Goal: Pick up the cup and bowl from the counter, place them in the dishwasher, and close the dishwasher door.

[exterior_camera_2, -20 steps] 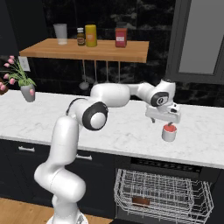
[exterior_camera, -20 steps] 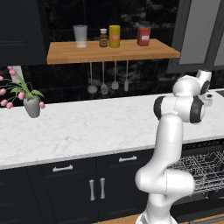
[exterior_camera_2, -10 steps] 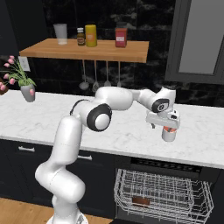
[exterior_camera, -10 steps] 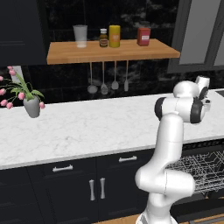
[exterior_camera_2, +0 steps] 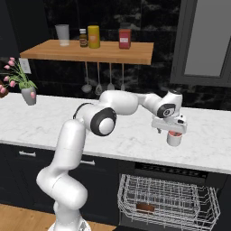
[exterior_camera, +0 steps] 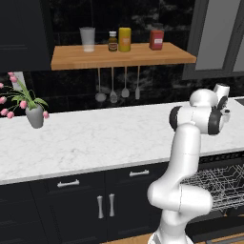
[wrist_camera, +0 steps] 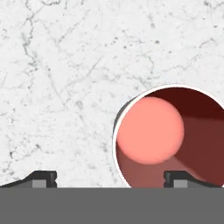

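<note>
Cup (exterior_camera_2: 173, 137) sits on the white counter (exterior_camera_2: 90, 126), near its right end. The gripper (exterior_camera_2: 173, 133) hangs over it, jaws wide apart.

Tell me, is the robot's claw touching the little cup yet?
Cannot tell. In the hand view the gripper is open over the cup, one fingertip overlapping its rim, the other over bare counter. No view plainly shows contact or a gap.
</note>
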### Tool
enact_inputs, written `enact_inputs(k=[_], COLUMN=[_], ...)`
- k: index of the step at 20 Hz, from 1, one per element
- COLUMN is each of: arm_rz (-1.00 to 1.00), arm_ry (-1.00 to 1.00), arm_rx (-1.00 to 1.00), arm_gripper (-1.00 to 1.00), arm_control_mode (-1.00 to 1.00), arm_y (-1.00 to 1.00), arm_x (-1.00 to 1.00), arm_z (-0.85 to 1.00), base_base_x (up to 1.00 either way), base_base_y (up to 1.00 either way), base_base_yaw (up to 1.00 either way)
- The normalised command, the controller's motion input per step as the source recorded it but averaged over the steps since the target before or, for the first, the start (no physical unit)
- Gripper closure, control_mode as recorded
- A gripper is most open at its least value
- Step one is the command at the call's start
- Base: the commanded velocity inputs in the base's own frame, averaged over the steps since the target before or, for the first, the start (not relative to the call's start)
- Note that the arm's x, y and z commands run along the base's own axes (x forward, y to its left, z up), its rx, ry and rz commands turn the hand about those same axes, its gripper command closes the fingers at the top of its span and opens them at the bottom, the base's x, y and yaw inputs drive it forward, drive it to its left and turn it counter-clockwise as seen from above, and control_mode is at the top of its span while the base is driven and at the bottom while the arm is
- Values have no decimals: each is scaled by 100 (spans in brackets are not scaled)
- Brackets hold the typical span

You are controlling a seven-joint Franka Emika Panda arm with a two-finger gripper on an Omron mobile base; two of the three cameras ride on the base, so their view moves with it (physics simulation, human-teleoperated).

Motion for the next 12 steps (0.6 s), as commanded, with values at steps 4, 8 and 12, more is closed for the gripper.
enact_inputs(k=[4, 8, 12], arm_rz=[2, 1, 0], arm_ry=[-3, -4, 0], arm_rx=[0, 0, 0], arm_gripper=[-100, -100, -100], arm_control_mode=[-100, -100, -100], arm_y=[1, 0, 0], arm_x=[0, 4, 57], arm_z=[30, 27, -20], base_base_x=[0, 0, 0], base_base_y=[0, 0, 0], base_base_yaw=[0, 0, 0])
